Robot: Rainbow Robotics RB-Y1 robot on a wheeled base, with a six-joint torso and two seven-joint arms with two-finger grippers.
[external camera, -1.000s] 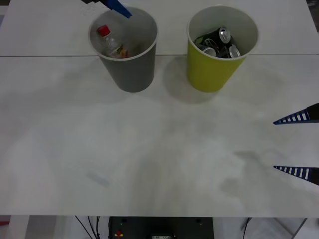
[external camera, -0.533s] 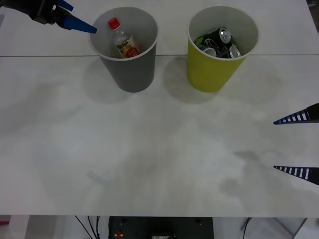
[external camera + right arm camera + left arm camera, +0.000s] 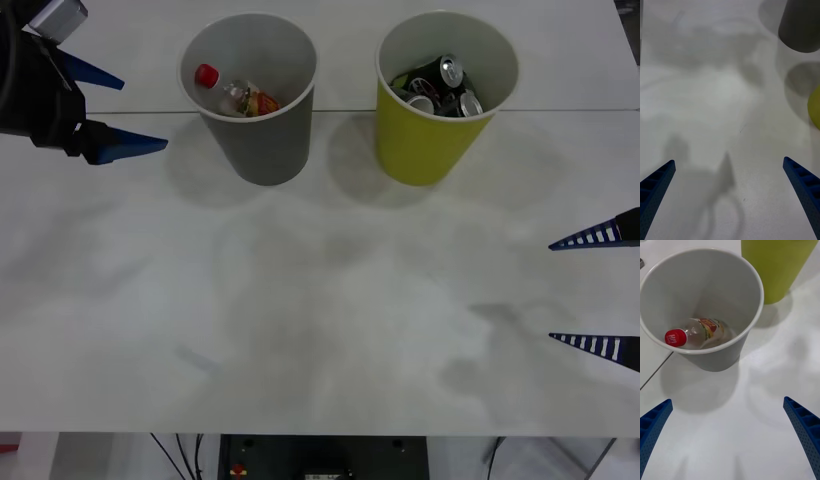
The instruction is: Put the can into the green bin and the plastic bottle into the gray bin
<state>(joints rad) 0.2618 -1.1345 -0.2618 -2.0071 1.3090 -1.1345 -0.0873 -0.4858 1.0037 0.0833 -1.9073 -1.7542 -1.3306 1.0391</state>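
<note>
Small clear plastic bottle [image 3: 696, 333], red-capped, lying inside tall dark gray bin [image 3: 258, 140]; cans fill yellow-green bin [image 3: 430, 140]; left gripper [image 3: 110, 110] beside it and right gripper [image 3: 595, 290] well apart, both spread wide, empty—sorting apparently complete.

A robot test bench in a lab or workshop, to judge by the bare white surface [image 3: 320, 300] made of two panels meeting at a seam, with black cables [image 3: 180, 455] and equipment below its front edge.
</note>
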